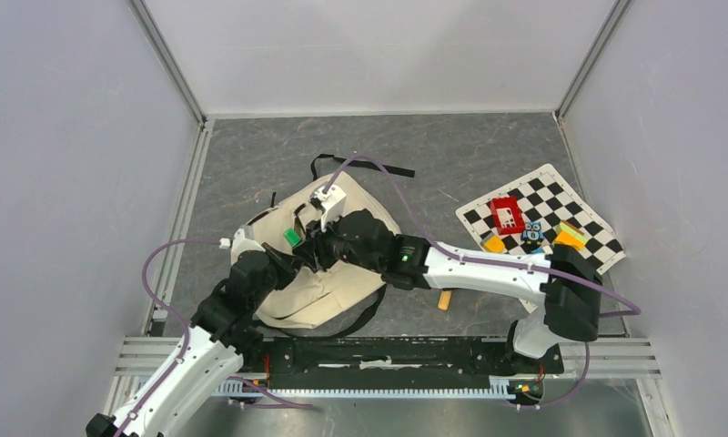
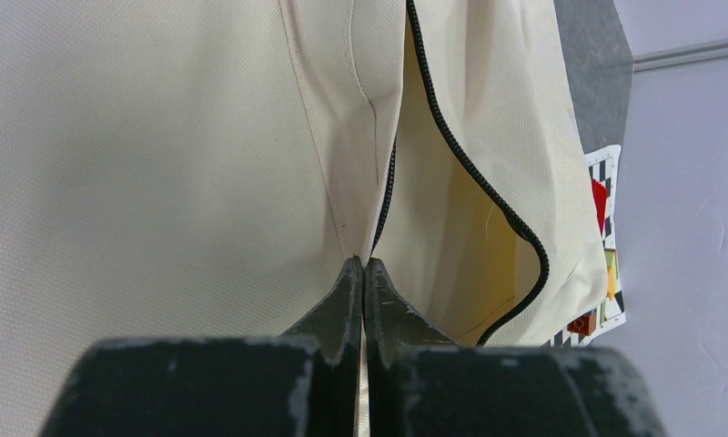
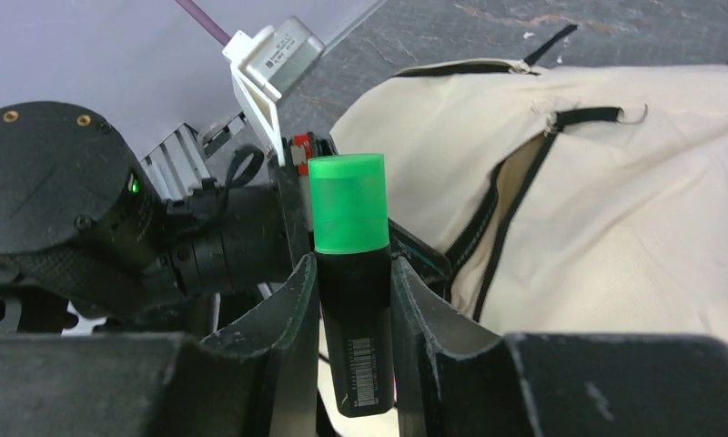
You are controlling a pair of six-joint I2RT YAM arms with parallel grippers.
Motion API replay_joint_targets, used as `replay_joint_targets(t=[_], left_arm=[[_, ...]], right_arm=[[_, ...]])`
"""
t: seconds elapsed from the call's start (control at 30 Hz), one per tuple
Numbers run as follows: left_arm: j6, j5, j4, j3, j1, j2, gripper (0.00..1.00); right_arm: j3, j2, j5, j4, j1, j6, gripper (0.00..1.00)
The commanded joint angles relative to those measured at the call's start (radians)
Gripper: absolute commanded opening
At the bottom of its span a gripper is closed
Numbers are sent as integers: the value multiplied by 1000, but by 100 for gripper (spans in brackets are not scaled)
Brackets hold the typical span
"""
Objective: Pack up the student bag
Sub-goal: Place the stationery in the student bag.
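Two arms — left gripper (image 2: 365, 264) pinching student bag (image 2: 160, 164), right gripper (image 3: 353, 278) clasping highlighter (image 3: 347, 205).

left hand (image 2: 364, 269): clamped tight | right hand (image 3: 351, 269): part-closed, gripping | arms converge

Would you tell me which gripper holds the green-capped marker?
The right gripper: the marker stands between its fingers, while the left gripper is pinched shut on the student bag's fabric.

Lab enclosure (image 1: 379, 55) with calibration checkerboard (image 1: 551, 196)
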Motion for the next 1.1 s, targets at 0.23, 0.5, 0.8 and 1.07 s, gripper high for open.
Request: replay_joint_targets(t=[0.23, 0.5, 0.8, 1.07], left_arm=[[-22, -42, -29, 20, 4, -6, 2], [-24, -62, -59, 30, 4, -38, 2], [23, -35, -47, 63, 4, 1, 2], [50, -2, -20, 98, 4, 83, 2]], right_arm=[[126, 202, 139, 128, 19, -179, 0], [85, 235, 243, 111, 18, -314, 0], [91, 234, 282, -66, 14, -445, 0], [211, 293, 173, -252, 14, -573, 0]])
